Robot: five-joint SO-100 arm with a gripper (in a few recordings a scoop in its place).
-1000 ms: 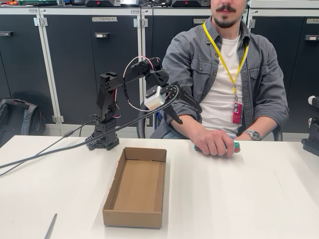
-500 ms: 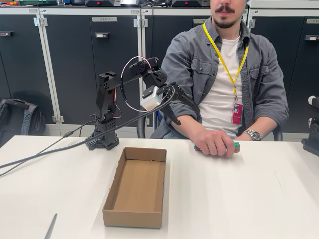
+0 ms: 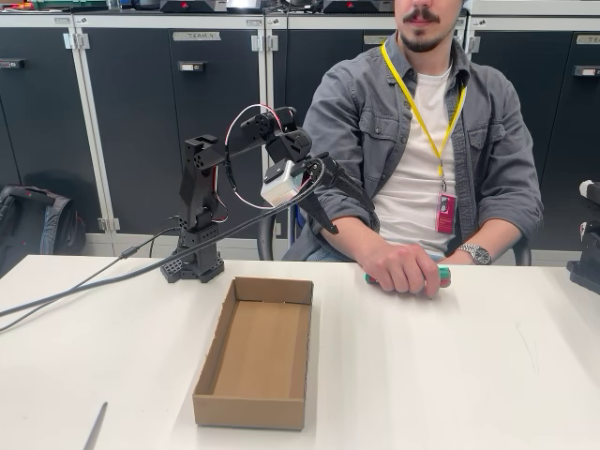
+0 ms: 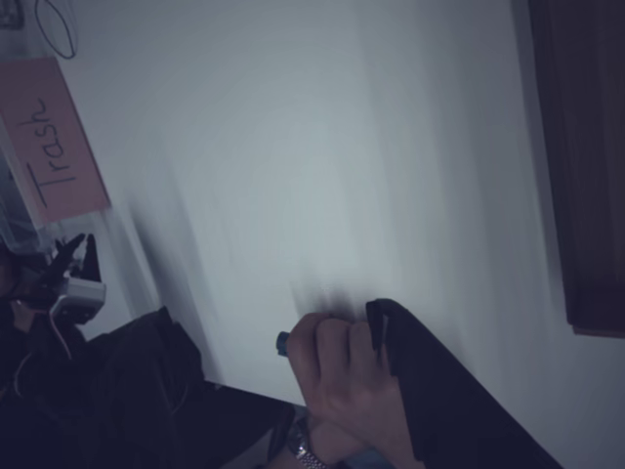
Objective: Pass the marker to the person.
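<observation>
1. Currently raised above the tabletop [image 3: 450,375], black arm's hand [image 3: 339,208] hanging between the arm base and the person [image 3: 422,141]; fingers [image 3: 361,195] spread apart, nothing between them.
2. Marker [image 3: 444,275] gripped in the person's hand [image 3: 405,267], resting on the tabletop near the back edge; green end poking out right of the fist in the fixed view.
3. Well apart: robot hand and marker, no contact.
4. Wristwatch [image 3: 475,253] on the person's other forearm, just right of the marker.
5. Open cardboard box [image 3: 258,352] lying on the tabletop in front of the arm base, nothing inside.
6. Thin grey stick [image 3: 96,427] at the bottom left edge of the tabletop.
7. Blurred wrist view: fist [image 4: 337,376] with a small greenish tip [image 4: 281,343] on the pale tabletop, dark finger [image 4: 439,391] beside it, pink "Trash" label [image 4: 49,137] top left.
</observation>
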